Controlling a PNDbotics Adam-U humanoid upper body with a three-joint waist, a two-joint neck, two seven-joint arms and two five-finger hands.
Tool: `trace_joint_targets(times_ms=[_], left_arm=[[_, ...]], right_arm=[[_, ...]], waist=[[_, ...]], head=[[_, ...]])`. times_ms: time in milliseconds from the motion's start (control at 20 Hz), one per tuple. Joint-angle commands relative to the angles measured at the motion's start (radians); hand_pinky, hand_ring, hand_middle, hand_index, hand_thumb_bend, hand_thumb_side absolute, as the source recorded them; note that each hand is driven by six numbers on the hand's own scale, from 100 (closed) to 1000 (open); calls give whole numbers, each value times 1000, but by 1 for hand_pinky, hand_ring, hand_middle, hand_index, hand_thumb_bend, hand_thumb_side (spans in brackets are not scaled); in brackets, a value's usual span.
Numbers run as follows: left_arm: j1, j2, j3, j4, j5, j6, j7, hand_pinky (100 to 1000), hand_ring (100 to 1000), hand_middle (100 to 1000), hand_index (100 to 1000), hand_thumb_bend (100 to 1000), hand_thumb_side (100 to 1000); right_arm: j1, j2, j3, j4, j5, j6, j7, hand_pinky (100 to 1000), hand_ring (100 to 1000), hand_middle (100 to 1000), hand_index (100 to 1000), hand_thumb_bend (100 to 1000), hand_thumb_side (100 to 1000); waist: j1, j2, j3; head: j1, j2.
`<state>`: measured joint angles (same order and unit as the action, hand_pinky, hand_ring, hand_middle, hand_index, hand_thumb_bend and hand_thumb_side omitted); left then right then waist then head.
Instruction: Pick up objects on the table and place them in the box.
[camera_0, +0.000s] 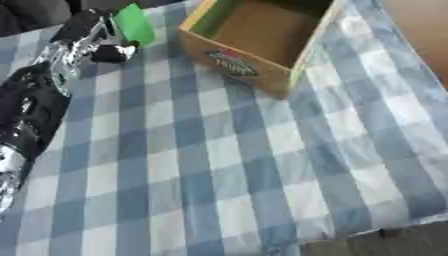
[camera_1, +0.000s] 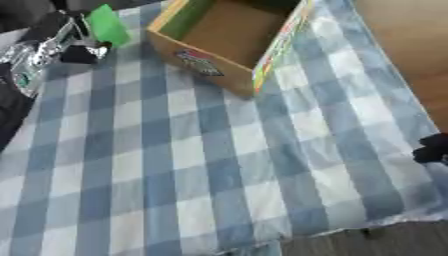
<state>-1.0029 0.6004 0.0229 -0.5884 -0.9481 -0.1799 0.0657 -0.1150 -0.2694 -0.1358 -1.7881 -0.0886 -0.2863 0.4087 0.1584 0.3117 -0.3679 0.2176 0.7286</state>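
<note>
Left eye view: the robot's left hand (camera_0: 112, 42) is gripping a green object (camera_0: 135, 23) at the far left of the blue-checked tablecloth (camera_0: 219, 165), just beside the open cardboard box (camera_0: 254, 62). The carry step appears to be underway; the next move likely calls for swinging right over the box rim before letting go. A dark shape at the right eye view's right edge may be the right hand (camera_1: 433, 148); its fingers cannot be made out.

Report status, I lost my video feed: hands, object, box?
Left hand shut on green object, beside box. Right hand at right edge, fingers unclear. Object not yet in box. Nothing between them.
</note>
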Motion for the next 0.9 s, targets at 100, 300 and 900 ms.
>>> trace_joint_targets(times_ms=[100,300,900], left_arm=[[-14,31,8,-22,34,0,46,695,545,473,800,241,333],[-15,28,9,-30,76,-1,110,674,506,414,695,161,186],[-23,37,-39,-126,211,-83,103,664,481,350,634,100,147]], right_arm=[[-9,-9,-8,-11,6,-5,4,648,652,657,993,100,618],[-8,-7,-10,-9,7,-4,4,649,653,657,993,100,618],[2,-9,-14,-2,5,-3,5,650,654,657,991,100,615]], waist=[[-11,-15,4],[-12,-16,7],[-24,-46,33]], head=[[2,6],[1,8],[-6,15]])
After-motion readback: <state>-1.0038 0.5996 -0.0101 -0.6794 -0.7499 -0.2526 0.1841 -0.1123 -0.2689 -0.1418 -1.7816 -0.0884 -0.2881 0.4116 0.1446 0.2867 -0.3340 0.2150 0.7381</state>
